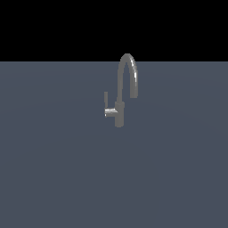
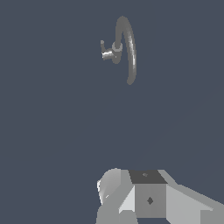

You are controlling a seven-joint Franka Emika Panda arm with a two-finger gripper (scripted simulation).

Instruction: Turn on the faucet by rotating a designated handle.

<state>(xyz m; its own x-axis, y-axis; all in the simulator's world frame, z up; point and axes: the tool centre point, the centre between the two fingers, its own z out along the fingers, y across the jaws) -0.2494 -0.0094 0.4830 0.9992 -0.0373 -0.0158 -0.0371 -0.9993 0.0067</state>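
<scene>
In the wrist view the gripper (image 2: 148,199) appears only as white and grey blocky housing at the frame's edge, touching nothing, and its fingers are out of sight, so how far open it is cannot be told. Well beyond it on the slate-blue floor (image 1: 53,178) stands one faucet (image 1: 119,113), upright with a tall arched spout. Its single handle (image 1: 107,107) juts toward the exterior view's left and ends in a slim upright bar.
</scene>
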